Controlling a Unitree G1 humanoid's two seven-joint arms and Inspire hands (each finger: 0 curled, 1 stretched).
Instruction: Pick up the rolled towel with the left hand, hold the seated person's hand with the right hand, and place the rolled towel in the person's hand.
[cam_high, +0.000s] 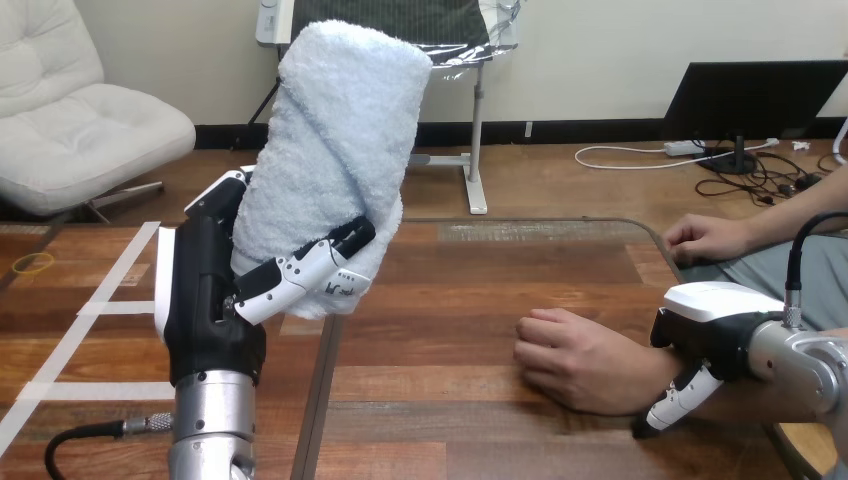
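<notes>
The rolled towel (335, 150), pale blue and thick, stands upright and raised above the table at the left of the head view. My left hand (210, 300) is shut on its lower part, thumb (315, 265) curled across the front. The person's hand (575, 362) lies palm down on the table at the right, fingers loosely bent. My right hand (715, 325) sits on top of that wrist, its thumb (678, 397) curling down the near side.
The person's other hand (705, 238) rests at the table's far right corner. A seam (318, 400) runs between the two tabletops under the towel. White tape lines (95, 305) and a yellow rubber band (34, 263) lie at the left.
</notes>
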